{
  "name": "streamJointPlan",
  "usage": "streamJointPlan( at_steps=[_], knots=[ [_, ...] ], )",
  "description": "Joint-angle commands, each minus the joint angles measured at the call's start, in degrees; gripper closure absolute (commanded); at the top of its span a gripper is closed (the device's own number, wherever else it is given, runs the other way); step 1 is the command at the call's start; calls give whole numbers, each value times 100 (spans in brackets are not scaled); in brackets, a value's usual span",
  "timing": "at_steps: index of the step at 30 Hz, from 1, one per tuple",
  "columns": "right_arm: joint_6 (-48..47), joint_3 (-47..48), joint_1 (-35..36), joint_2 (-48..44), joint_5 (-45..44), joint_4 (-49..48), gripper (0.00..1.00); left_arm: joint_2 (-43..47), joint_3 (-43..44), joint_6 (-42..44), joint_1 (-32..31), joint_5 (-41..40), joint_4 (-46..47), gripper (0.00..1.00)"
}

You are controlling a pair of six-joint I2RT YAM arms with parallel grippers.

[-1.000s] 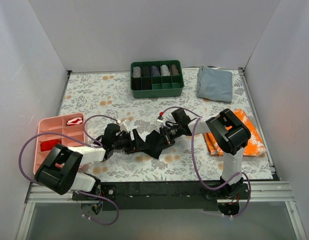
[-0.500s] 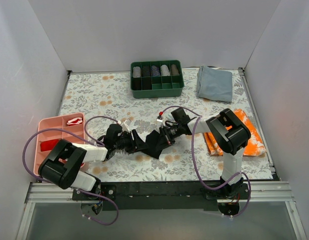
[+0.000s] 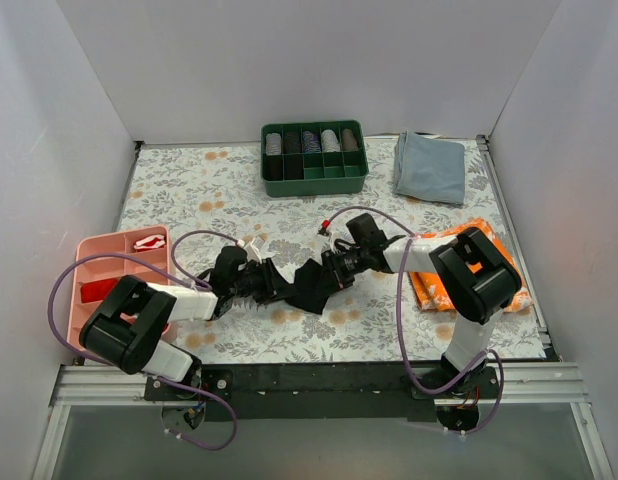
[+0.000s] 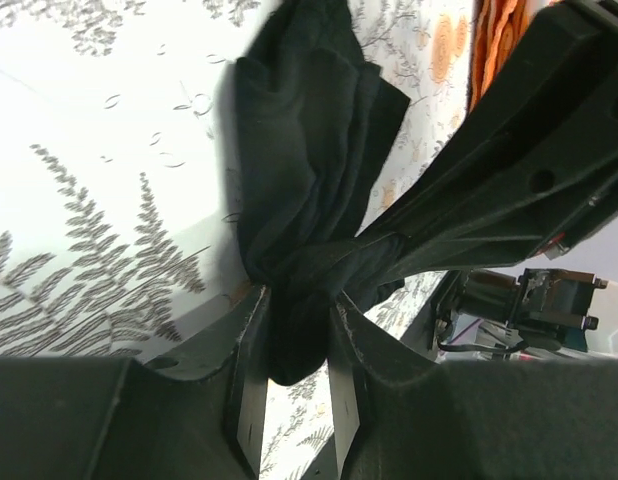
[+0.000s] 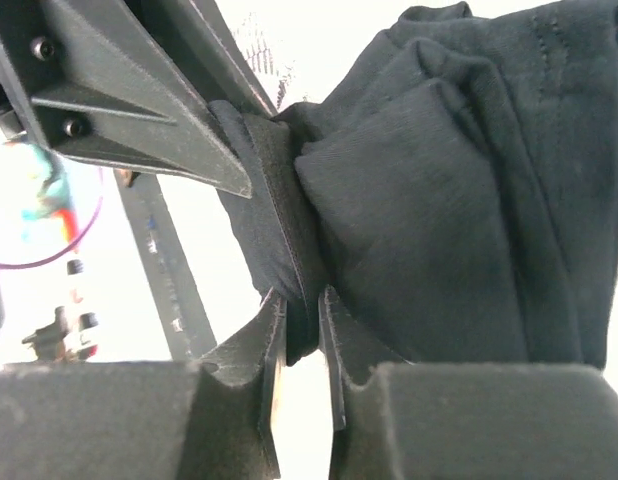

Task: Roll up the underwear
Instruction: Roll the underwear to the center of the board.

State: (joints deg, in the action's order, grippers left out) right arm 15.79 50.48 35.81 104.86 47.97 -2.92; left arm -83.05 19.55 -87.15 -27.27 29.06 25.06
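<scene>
The black underwear (image 3: 301, 285) hangs bunched between my two grippers just above the floral table. My left gripper (image 3: 267, 283) is shut on its left end; in the left wrist view the fabric (image 4: 309, 200) is pinched between the fingers (image 4: 251, 340). My right gripper (image 3: 329, 268) is shut on its right end; in the right wrist view the folded black fabric (image 5: 439, 200) is clamped between the fingers (image 5: 274, 335). The left gripper's body also shows in the right wrist view (image 5: 139, 90).
A green bin (image 3: 314, 157) of rolled cloths stands at the back. A grey-blue folded cloth (image 3: 429, 167) lies back right. An orange-and-white patterned cloth (image 3: 489, 270) lies under the right arm. A pink tray (image 3: 99, 280) sits at the left.
Both grippers keep hold of the underwear. The right gripper has hardly moved, and the fabric stays bunched between the grippers.
</scene>
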Motion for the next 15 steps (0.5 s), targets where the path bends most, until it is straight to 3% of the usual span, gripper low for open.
streamJointPlan(
  at_steps=[1, 9, 11, 15],
  knots=[
    [-357, -415, -66, -720, -1095, 213, 79, 51, 216, 225, 28, -190, -458, 89],
    [-577, -934, -30, -1775, -2510, 669, 78, 131, 391, 357, -7, -120, -853, 91],
    [-595, -1049, -30, -1907, -2520, 696, 75, 96, 409, 348, -33, -102, -854, 91],
    [-604, -1102, -22, -1847, -2319, 600, 78, -1, 488, 339, -156, -93, -827, 91]
  ],
)
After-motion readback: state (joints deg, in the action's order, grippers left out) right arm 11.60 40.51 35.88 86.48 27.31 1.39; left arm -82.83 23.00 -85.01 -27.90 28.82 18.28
